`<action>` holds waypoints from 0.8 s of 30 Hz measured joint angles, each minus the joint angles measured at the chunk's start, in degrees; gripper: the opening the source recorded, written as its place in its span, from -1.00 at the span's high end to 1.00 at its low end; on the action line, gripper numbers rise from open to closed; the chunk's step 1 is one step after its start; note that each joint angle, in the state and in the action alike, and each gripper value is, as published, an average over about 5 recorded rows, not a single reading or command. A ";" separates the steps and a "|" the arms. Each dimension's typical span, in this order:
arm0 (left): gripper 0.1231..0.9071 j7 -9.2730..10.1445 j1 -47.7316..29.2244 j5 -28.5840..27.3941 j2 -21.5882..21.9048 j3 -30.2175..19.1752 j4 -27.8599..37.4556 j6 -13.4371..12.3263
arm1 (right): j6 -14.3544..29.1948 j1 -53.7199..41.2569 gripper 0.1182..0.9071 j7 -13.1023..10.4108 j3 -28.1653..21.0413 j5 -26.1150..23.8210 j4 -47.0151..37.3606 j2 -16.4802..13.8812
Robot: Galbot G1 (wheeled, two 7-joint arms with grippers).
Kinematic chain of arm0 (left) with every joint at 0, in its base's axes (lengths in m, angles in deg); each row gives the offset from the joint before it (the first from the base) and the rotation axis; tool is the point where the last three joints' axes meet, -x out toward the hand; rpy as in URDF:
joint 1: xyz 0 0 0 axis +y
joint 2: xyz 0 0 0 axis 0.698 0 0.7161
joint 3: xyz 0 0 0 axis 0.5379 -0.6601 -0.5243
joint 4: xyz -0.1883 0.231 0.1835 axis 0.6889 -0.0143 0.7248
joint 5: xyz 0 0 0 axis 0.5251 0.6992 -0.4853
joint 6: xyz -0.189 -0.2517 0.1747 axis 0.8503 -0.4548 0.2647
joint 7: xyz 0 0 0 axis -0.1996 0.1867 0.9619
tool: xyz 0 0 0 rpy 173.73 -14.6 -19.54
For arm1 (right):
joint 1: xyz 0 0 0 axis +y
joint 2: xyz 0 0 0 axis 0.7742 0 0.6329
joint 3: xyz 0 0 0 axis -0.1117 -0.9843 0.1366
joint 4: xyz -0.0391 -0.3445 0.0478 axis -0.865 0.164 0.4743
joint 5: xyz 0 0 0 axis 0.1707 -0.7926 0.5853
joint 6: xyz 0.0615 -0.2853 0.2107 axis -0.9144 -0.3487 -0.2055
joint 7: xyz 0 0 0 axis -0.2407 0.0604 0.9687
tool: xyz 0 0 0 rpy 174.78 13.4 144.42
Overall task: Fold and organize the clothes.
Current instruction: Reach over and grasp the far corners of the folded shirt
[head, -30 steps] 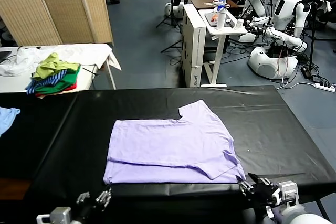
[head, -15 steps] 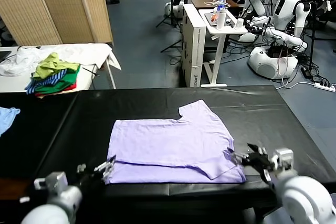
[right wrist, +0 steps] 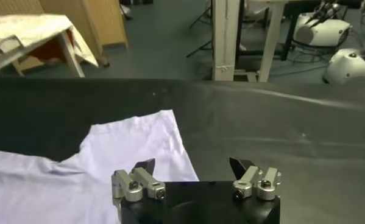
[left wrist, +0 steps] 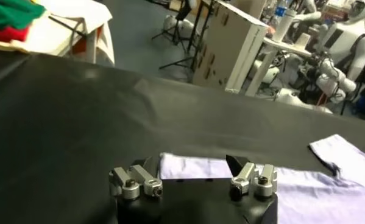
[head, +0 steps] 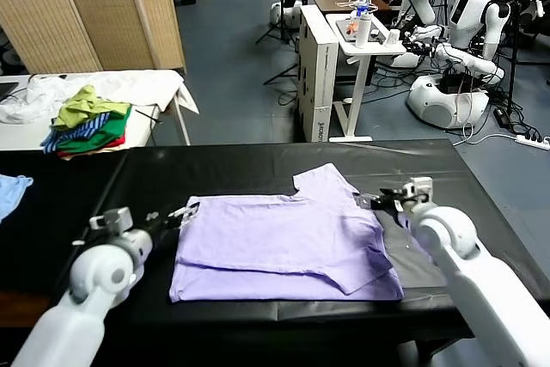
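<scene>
The pale lavender T-shirt (head: 284, 242) lies flat on the black table (head: 258, 165), its near part folded over and one sleeve pointing to the far side. My left gripper (head: 184, 212) is open at the shirt's far left corner; the shirt's edge (left wrist: 188, 168) shows between its jaws in the left wrist view. My right gripper (head: 369, 201) is open at the shirt's far right edge, beside the sleeve (right wrist: 142, 143). Both grippers are empty. No purple print shows.
A multicoloured garment pile (head: 86, 122) sits on a white-covered side table at the far left. A light blue cloth (head: 10, 191) lies at the left edge. Other robots and a white stand (head: 331, 66) are beyond the table.
Both arms have moved from the table's near edge forward along the shirt's sides to its far corners. The shirt has not moved.
</scene>
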State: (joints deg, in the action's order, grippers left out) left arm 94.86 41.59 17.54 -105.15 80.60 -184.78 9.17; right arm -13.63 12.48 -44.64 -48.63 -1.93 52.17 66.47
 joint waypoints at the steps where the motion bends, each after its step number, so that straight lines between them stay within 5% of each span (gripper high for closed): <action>1: -1.00 -0.25 -0.89 -0.08 0.07 -0.42 1.01 0.06 | 0.00 -0.70 -1.00 0.06 -0.47 -0.15 -0.89 0.27; 19: -1.00 -2.13 -4.95 -3.73 -0.44 -3.53 7.29 0.17 | 1.28 -5.34 -0.99 1.61 -4.46 -3.67 -9.54 4.08; 24: -1.00 -2.41 -5.06 -4.36 -0.64 -3.82 7.52 0.12 | 1.61 -5.52 -0.76 1.84 -4.93 -3.99 -10.22 4.51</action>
State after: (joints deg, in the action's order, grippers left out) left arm 92.46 36.53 13.18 -105.79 76.78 -177.26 9.29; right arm -12.02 6.96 -42.80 -53.56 -5.92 41.95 70.98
